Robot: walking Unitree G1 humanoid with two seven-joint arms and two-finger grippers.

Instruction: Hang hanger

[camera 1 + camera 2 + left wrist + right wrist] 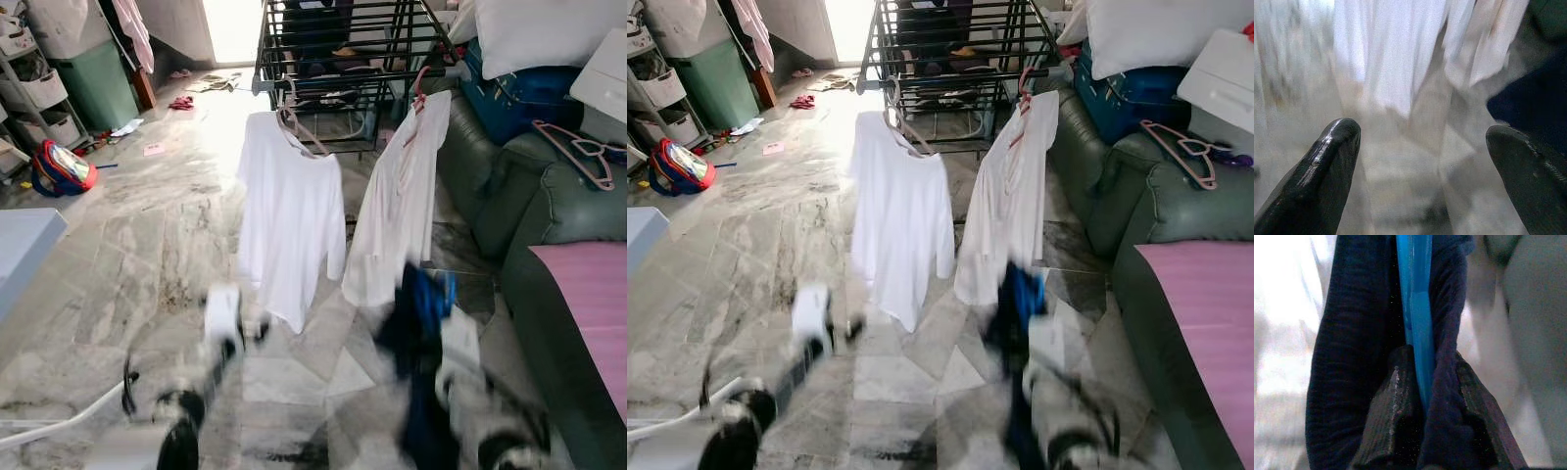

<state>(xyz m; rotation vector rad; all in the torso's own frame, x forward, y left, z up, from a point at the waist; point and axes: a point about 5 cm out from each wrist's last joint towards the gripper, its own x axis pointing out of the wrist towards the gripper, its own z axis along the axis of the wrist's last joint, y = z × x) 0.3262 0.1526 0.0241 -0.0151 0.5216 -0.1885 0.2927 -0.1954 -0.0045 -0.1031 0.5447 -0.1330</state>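
Note:
A black drying rack (343, 39) stands ahead, with two white shirts (289, 215) (397, 206) hanging on pink hangers from its front rail. My right gripper (1422, 357) is shut on a blue hanger (1415, 298) that carries a dark navy garment (416, 362). It is held low, just before the right-hand white shirt. My left gripper (1422, 132) is open and holds nothing. It is low before the left-hand shirt. Both arms are blurred in the eye views.
A green sofa (519, 196) runs along the right, with loose pink hangers (578, 152) on its arm and a pink cushion (588, 294). A red and blue backpack (61, 168) and a green bin (98, 83) stand at the far left on the marble floor.

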